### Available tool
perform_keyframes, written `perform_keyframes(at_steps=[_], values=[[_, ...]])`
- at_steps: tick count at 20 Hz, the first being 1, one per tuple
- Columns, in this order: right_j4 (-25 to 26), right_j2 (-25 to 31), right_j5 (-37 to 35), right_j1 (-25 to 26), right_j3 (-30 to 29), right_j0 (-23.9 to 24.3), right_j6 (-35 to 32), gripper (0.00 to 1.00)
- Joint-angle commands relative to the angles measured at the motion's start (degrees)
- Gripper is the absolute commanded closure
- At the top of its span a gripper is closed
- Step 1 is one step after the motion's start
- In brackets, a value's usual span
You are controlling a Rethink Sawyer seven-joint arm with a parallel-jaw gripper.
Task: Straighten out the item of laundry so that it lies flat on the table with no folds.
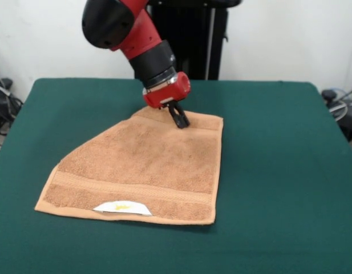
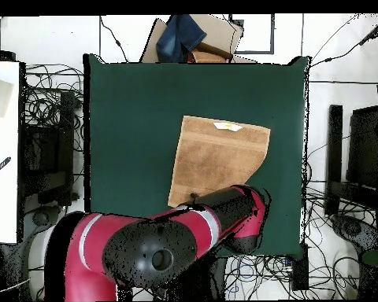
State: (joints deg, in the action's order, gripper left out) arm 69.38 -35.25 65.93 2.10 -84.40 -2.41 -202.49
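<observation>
Green table (image 1: 278,171), towel (image 1: 147,165), white yellow-marked label (image 1: 122,208)

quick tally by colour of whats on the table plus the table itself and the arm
Orange-tan: 1, the towel
White with yellow mark: 1, the label on the towel
Dark green: 1, the table
Red and black: 1, the arm, its gripper down on the towel's far edge
Total: 4
</observation>
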Motion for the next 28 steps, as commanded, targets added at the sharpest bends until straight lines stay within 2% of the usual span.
perform_keyframes(at_steps=[1, 3, 7, 11, 18, 28], values=[[-13.4, 20.5, -7.3, 12.5, 9.5, -0.5, 9.5, 1.0], [-13.2, 19.6, -8.2, 12.1, 9.3, -0.1, 8.4, 1.0], [-4.0, 15.2, -9.3, 10.6, 11.2, -1.0, 1.9, 1.0], [1.3, 12.6, -6.3, 7.6, 9.9, -0.7, -1.6, 1.0], [3.2, 9.6, -3.6, 1.4, 5.3, -0.8, -1.0, 1.0], [9.7, 6.3, 1.0, -4.6, 3.1, -0.5, -6.5, 1.0]])
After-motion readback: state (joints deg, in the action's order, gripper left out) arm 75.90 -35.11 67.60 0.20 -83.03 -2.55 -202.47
